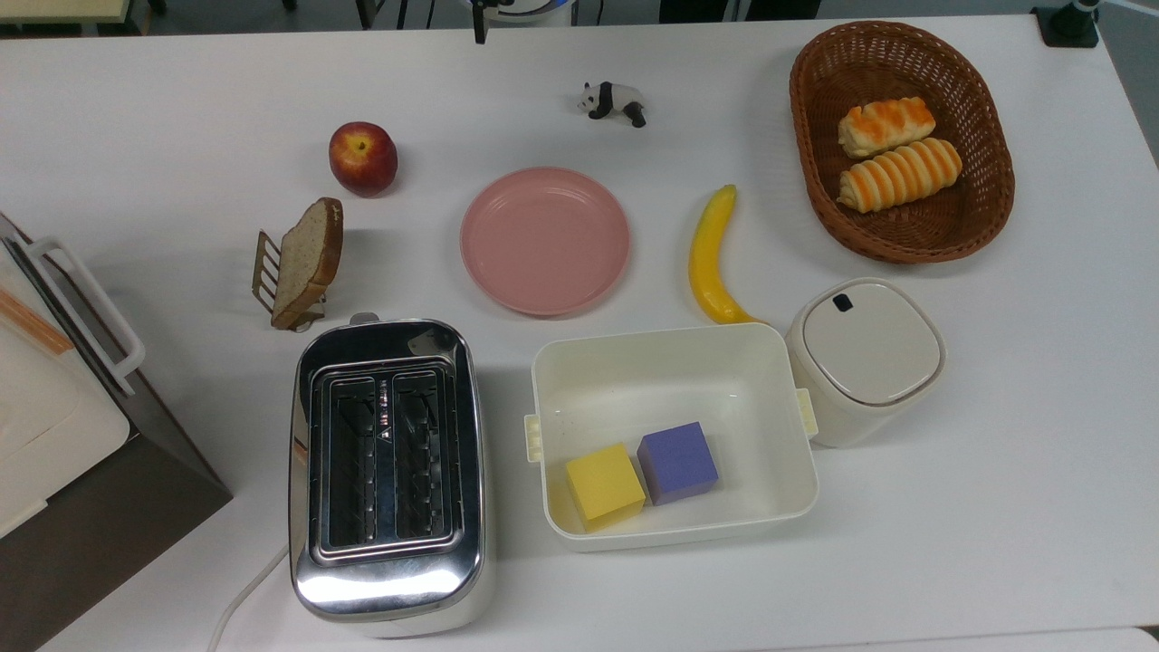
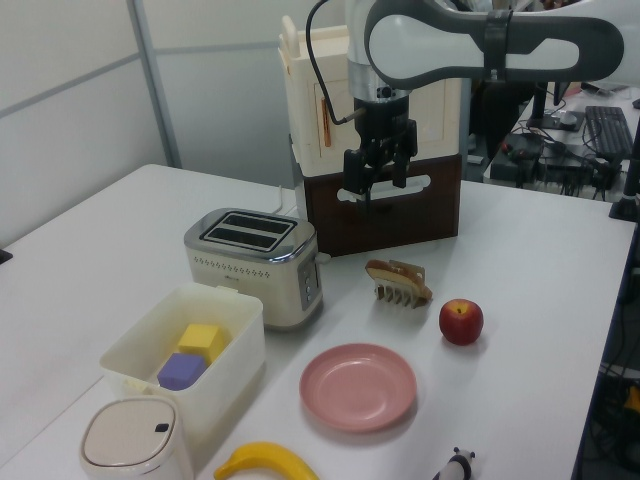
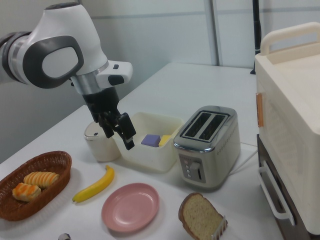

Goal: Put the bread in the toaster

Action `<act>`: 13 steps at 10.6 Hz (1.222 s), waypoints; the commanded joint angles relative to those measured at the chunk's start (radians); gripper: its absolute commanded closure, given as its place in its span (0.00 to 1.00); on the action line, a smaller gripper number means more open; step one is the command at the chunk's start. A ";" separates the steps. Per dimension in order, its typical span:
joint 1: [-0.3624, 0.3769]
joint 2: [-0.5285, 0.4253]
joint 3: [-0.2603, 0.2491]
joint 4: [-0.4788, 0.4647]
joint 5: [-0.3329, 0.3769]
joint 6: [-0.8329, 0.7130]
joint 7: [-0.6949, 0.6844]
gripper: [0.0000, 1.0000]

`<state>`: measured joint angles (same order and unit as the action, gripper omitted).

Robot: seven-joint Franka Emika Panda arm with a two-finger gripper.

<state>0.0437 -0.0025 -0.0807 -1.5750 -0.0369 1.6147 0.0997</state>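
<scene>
- White tabletop (image 1: 1041, 453) carries everything, spread out with gaps between items, which I judge leaves the arm room to come down on any of them.
- Cream appliance on a brown base (image 1: 54, 426) sits at the top view's left edge, its handle facing the toaster.
- Chrome toaster (image 1: 387, 471) stands at the top view's lower centre-left, both dark slots facing up and empty, ready to take a slice from above; its white cord trails off the bottom edge.
- Cream tub (image 1: 675, 362) beside it holds a yellow cube (image 1: 604, 484) and a purple cube (image 1: 677, 462), touching.
- Wicker basket (image 1: 991, 208), upper right of the top view, holds two striped rolls.
- Bread (image 1: 308, 263) leans upright in a small wire rack (image 1: 265, 272) just above the toaster in the top view, crust edge exposed for a grasp.
- Pincer (image 2: 382, 180) hangs above the tabletop, empty, fingers fully parted.
- No writing or brand is legible anywhere.
</scene>
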 commanded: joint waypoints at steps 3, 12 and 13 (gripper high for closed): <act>0.007 -0.027 -0.010 -0.013 0.011 -0.019 -0.005 0.00; -0.001 0.001 -0.010 -0.033 0.002 -0.006 -0.017 0.00; -0.004 0.033 -0.011 -0.033 -0.033 -0.001 -0.017 0.00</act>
<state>0.0425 -0.0038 -0.0825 -1.5823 -0.0370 1.6147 0.0998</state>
